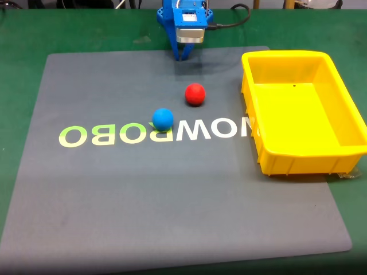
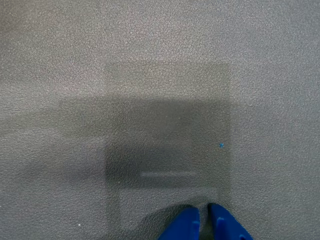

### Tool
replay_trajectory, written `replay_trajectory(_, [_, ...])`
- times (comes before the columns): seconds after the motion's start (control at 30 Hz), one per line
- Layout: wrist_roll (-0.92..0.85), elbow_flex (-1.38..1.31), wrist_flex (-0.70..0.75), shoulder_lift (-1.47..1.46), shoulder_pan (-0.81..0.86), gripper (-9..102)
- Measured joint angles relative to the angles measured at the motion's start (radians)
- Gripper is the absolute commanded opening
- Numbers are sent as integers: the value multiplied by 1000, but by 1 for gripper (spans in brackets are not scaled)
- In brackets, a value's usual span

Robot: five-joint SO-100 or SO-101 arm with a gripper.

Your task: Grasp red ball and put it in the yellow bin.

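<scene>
The red ball (image 1: 195, 94) is seen in the fixed view resting on a grey mat (image 1: 172, 189), a little above the pale "NOWROBO" lettering (image 1: 155, 133), which is upside down from this camera. Just beside it, lower and to the left, a blue ball (image 1: 163, 118) of the same size lies on the mat; the two are near each other but not touching. To the right, the yellow bin (image 1: 287, 163) is set at the mat's right edge, well apart from both balls, and nothing is seen inside it. The mat is laid on a green desk (image 1: 23, 34). At the far edge of the mat, above the red ball, the blue arm is folded down with the gripper (image 1: 183, 55) pointing at the mat. In the wrist view the gripper (image 2: 204, 220) enters from the bottom edge, its two blue fingertips (image 2: 182, 225) brought nearly together with only a thin gap between them, nothing held, above bare mat crossed by a boxy shadow.
</scene>
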Motion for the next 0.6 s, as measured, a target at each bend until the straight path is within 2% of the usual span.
replay_trajectory(0.5, [-48, 0, 0, 3, -26, 0])
replay_trajectory(0.6, [-48, 0, 0, 3, -26, 9])
